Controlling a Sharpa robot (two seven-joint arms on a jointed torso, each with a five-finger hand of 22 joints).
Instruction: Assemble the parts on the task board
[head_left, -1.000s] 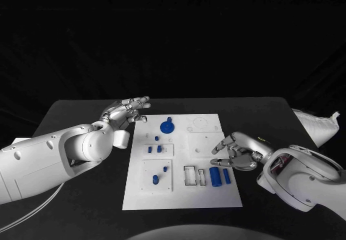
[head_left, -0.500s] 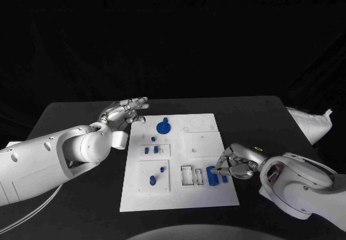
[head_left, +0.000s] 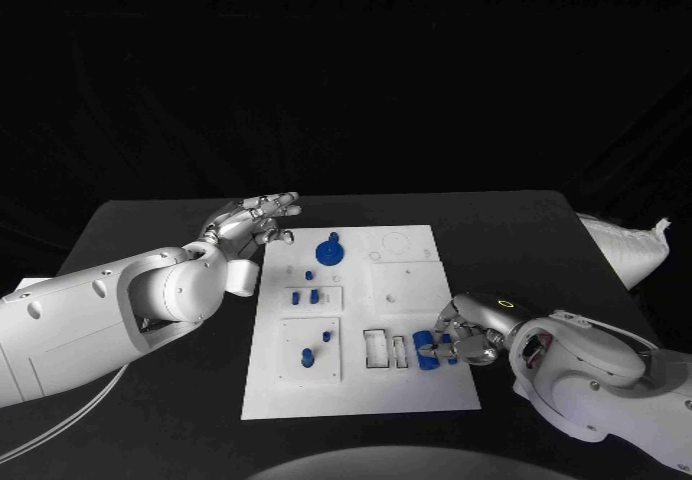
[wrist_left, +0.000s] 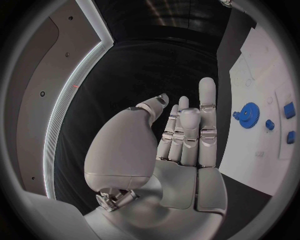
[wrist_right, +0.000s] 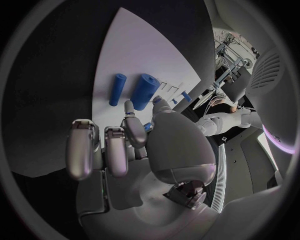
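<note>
The right hand (head_left: 464, 340) is seen lowered over the near right part of the task board (head_left: 418, 395), its fingers (wrist_right: 94, 150) curled downward above two blue cylinders, one thick (wrist_right: 144, 91) and one thin (wrist_right: 117, 89), which lie side by side on the white surface. In the head view the thick cylinder (head_left: 427, 351) is partly covered by the hand, and whether a fingertip touches it, or whether anything is held, cannot be told. A small blue piece (wrist_right: 148, 127) is glimpsed between the fingers in the right wrist view, largely hidden.

The left hand (head_left: 254, 222) is held over the black table (head_left: 159, 225) just beside the board's far left corner, fingers loosely open and close together, one bent inward, with nothing in it. A blue gear (head_left: 332, 252) is seen on the board near that hand, and again in the left wrist view (wrist_left: 249, 110). Small blue pegs (head_left: 307, 297) stand in the mid-left panel, and two more blue pieces (head_left: 312, 354) lie below them. Two rectangular slots (head_left: 385, 350) are outlined left of the cylinders. A pale bag (head_left: 635, 248) is cut off at the table's right edge.
</note>
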